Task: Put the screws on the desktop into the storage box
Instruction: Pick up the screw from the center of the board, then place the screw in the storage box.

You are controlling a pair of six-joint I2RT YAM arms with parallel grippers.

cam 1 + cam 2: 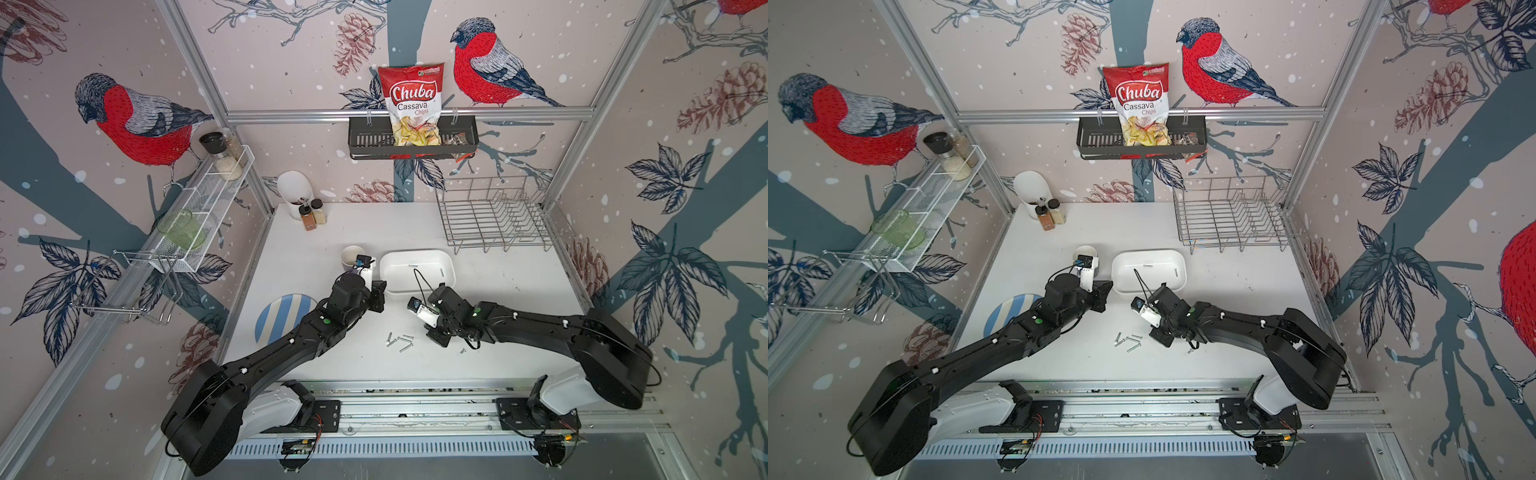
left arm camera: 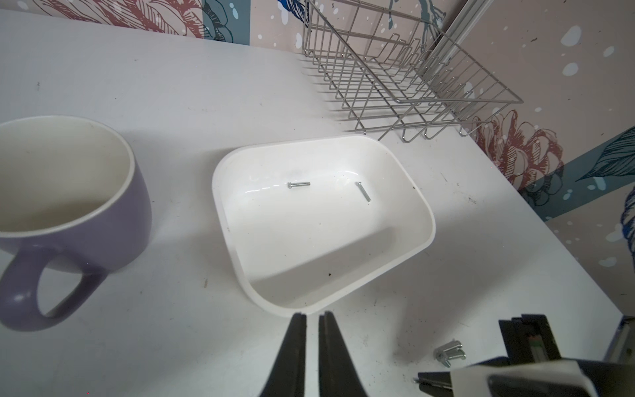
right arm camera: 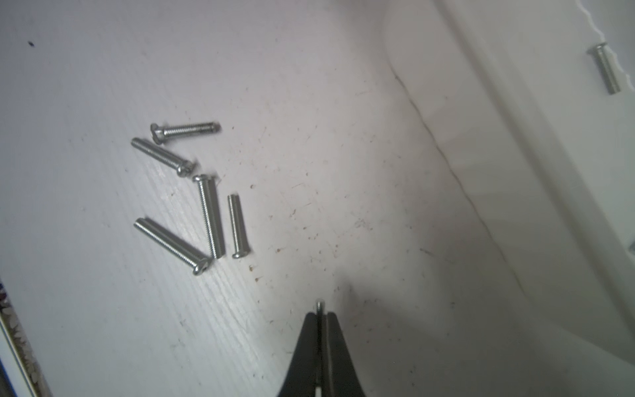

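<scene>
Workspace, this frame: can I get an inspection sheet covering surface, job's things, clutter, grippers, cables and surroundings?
Surface: white desktop, scuffed and speckled in the right wrist view.
Job's things: storage box holds two screws; five loose screws clustered on the desktop, another near the right gripper.
Clutter: purple mug, striped plate, spice jars, wire dish rack.
Grippers: right gripper shut on a screw; left gripper all but closed, empty.
Cables: black cable arcs from the right wrist across the box's near rim.
Surroundings: chips bag in black wall basket; white mesh shelf; bird wallpaper.
</scene>
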